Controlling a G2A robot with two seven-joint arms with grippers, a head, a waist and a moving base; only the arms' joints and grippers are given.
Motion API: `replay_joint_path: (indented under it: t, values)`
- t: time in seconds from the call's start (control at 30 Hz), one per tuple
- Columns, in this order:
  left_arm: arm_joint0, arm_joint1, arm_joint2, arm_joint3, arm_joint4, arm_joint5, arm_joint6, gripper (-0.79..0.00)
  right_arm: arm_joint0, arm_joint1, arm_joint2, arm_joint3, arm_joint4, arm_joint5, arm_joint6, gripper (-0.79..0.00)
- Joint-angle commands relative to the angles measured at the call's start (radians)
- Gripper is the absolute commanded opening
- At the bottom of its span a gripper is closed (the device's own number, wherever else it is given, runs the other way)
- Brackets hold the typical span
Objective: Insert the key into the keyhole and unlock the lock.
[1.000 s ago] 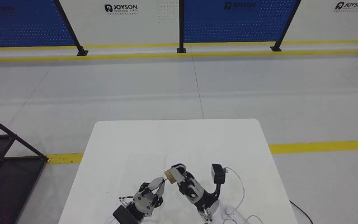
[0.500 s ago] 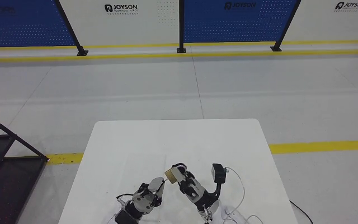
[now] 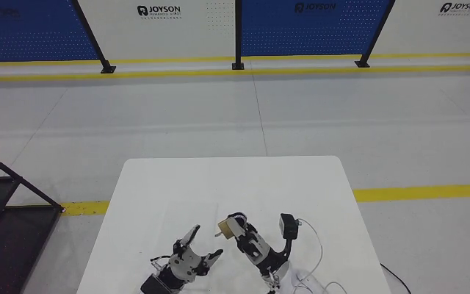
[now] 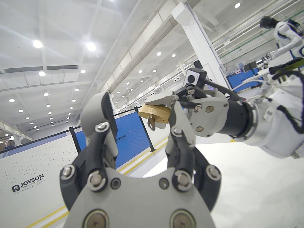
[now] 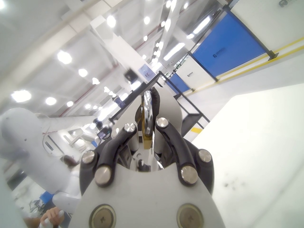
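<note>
Lock (image 4: 155, 113): brass padlock, clamped in closed right hand (image 3: 229, 228), held over white counter (image 3: 220, 184).
Key (image 4: 151, 125): seated in keyhole, projecting toward left hand (image 3: 207, 242).
Left hand: fingers spread, holding nothing, just beside key.
Cable (image 3: 317, 250): white, beside right arm.
Fence panels (image 3: 308, 26): across far floor.

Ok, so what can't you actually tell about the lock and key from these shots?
- Ends of the shackle: right wrist view, fingers of the right gripper cover where they enter the padlock, so locked or unlocked is unclear.
- Depth and turn of the key: left wrist view, too small to judge.
- Top view: padlock too small for any detail.
</note>
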State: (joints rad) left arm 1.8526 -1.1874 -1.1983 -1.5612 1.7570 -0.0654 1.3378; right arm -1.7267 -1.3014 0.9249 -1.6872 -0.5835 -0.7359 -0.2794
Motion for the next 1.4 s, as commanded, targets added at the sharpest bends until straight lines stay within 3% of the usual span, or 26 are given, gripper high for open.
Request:
replay_joint_path:
  t: [0.0,0.2,0.33,0.53,0.57,0.6,0.67,0.8,0.93,1.07,1.23,1.37]
  values:
    - [0.011,0.001,0.012,0.002,-0.057,-0.074,0.004,0.0,0.001,0.0,0.006,-0.004,-0.023,0.0,-0.015,-0.785]
    - [0.025,0.007,-0.001,0.006,-0.176,-0.198,-0.004,0.0,-0.005,0.0,0.015,-0.009,-0.256,0.008,-0.128,-0.785]
    - [0.043,0.015,-0.013,0.011,-0.245,-0.322,-0.028,0.0,0.005,-0.003,0.005,0.006,-0.354,0.011,-0.201,-0.785]
    - [0.06,0.027,-0.028,0.014,-0.282,-0.426,-0.106,0.0,0.018,-0.01,-0.018,0.039,-0.431,0.044,-0.296,-0.785]
    - [0.061,0.027,-0.024,0.013,-0.287,-0.44,-0.117,-0.095,0.021,-0.011,-0.021,0.044,-0.422,0.048,-0.303,-0.785]
    - [0.06,0.028,-0.021,0.012,-0.286,-0.448,-0.127,-0.246,0.023,-0.013,-0.025,0.049,-0.409,0.047,-0.303,-0.785]
    - [0.056,0.029,-0.013,0.012,-0.277,-0.45,-0.144,-0.419,0.03,-0.014,-0.031,0.056,-0.385,0.044,-0.296,-0.785]
    - [0.044,0.028,0.007,0.014,-0.257,-0.432,-0.165,-0.511,0.036,-0.015,-0.037,0.062,-0.348,0.042,-0.273,-0.785]
    - [0.031,0.026,0.029,0.016,-0.253,-0.417,-0.169,-0.52,0.039,-0.014,-0.036,0.06,-0.312,0.033,-0.246,-0.785]
    - [0.021,0.025,0.042,0.019,-0.238,-0.383,-0.172,-0.582,0.037,-0.012,-0.033,0.055,-0.291,0.031,-0.225,-0.785]
    - [0.011,0.024,0.058,0.023,-0.236,-0.363,-0.181,-0.573,0.034,-0.009,-0.031,0.048,-0.273,0.017,-0.197,-0.785]
    - [0.006,0.025,0.066,0.024,-0.239,-0.354,-0.187,-0.52,0.03,-0.006,-0.03,0.043,-0.267,0.011,-0.183,-0.785]
